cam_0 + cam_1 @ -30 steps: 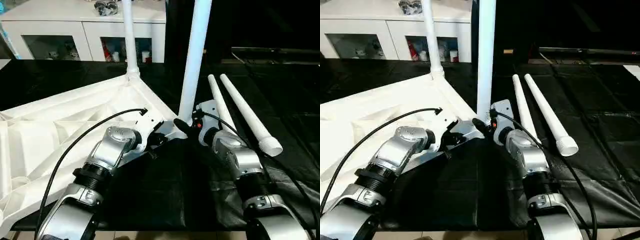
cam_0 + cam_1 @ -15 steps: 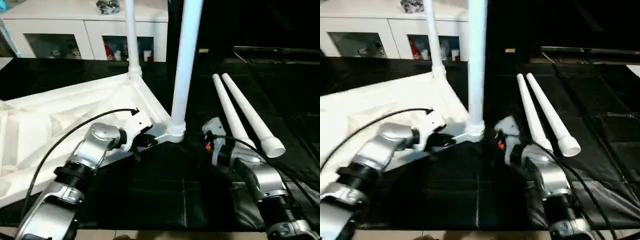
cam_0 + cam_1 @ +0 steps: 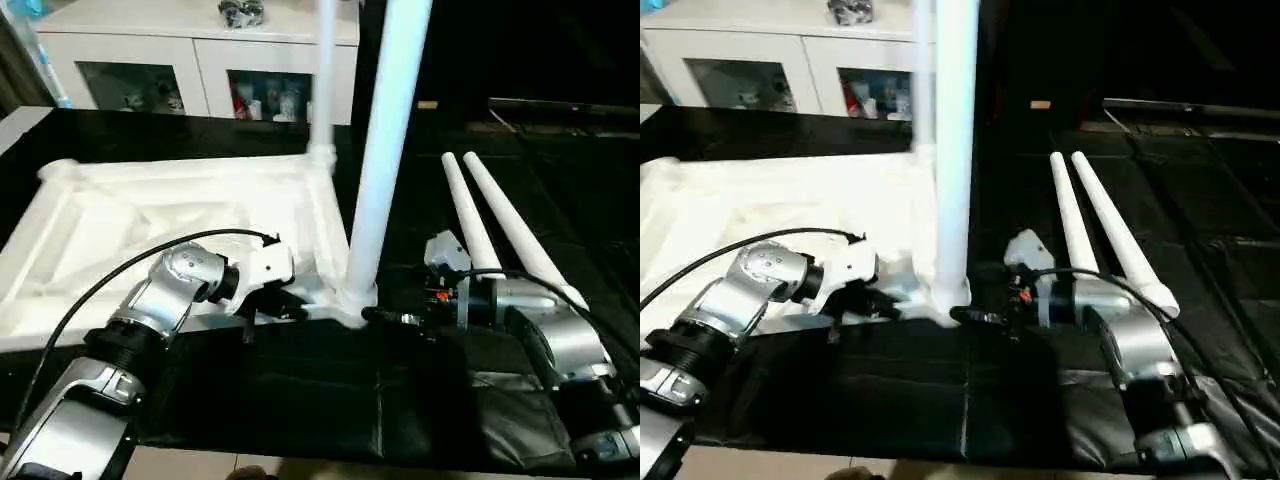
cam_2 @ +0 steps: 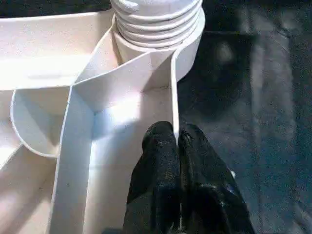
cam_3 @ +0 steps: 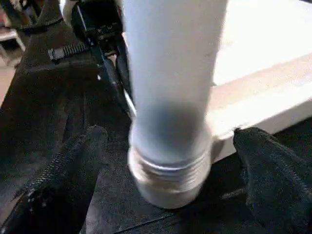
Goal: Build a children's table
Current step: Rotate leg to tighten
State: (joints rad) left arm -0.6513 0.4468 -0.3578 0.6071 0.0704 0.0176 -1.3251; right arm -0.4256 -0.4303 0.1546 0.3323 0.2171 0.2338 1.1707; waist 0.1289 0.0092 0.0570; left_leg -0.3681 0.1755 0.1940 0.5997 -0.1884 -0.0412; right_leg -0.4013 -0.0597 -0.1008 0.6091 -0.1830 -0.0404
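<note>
Both upright legs [image 3: 385,150] run past the top edge; cabinet contents [image 3: 262,100] are indistinct.

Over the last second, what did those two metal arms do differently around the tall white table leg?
The right gripper let go of the upright white tapered plastic leg; its black fingers now stand wide either side of the leg's base. The left gripper stayed shut on the thin rim of the white ribbed tabletop. The two loose white legs stayed lying on the black mat.

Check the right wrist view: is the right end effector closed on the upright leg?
No, its two fingers stand wide apart either side of the upright leg, touching nothing.
</note>
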